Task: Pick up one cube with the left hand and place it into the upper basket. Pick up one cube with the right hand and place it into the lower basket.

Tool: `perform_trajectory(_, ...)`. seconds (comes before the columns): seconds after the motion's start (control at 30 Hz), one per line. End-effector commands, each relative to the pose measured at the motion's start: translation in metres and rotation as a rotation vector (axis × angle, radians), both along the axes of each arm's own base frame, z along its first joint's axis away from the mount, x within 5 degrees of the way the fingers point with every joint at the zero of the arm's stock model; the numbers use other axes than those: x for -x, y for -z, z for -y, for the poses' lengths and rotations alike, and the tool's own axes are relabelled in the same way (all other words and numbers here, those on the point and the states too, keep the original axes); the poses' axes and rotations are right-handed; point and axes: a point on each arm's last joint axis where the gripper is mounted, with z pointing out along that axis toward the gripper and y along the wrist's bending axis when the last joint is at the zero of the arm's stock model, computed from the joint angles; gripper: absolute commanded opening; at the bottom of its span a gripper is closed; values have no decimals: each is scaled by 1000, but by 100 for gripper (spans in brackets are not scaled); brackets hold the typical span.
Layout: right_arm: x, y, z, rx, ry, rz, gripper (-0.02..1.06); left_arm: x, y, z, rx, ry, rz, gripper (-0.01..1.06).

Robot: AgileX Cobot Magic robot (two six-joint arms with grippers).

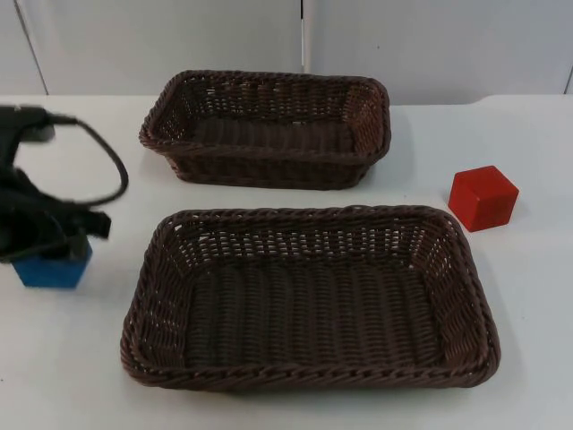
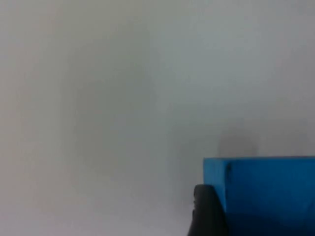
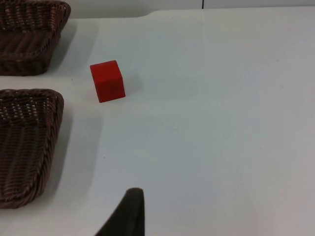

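A blue cube [image 1: 52,269] is being lifted off the white table at the far left, beside the lower basket [image 1: 309,372]. My left gripper [image 1: 49,244] is down over it and shut on it; in the left wrist view a black fingertip [image 2: 209,211] presses against the side of the blue cube [image 2: 268,194]. A red cube [image 1: 483,197] stands at the right, between the two baskets' right ends. The upper basket [image 1: 269,166] lies farther back; neither basket holds anything. My right gripper [image 3: 129,214] waits well back from the red cube [image 3: 107,80].
Both baskets are dark brown wicker and take up the table's middle. A grey partition wall closes off the table behind the upper basket. Bare white table lies around the red cube and along the front edge.
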Motion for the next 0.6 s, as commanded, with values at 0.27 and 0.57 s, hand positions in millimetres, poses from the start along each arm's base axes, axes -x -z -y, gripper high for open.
perform_trajectory(0.27,0,0,0,1,2,7,105,22,-94,1,70,-25,234,0)
perform_trajectory(0.57,0,0,-1,-4,-1,11,105,46,-142,0,90,-15,372,0)
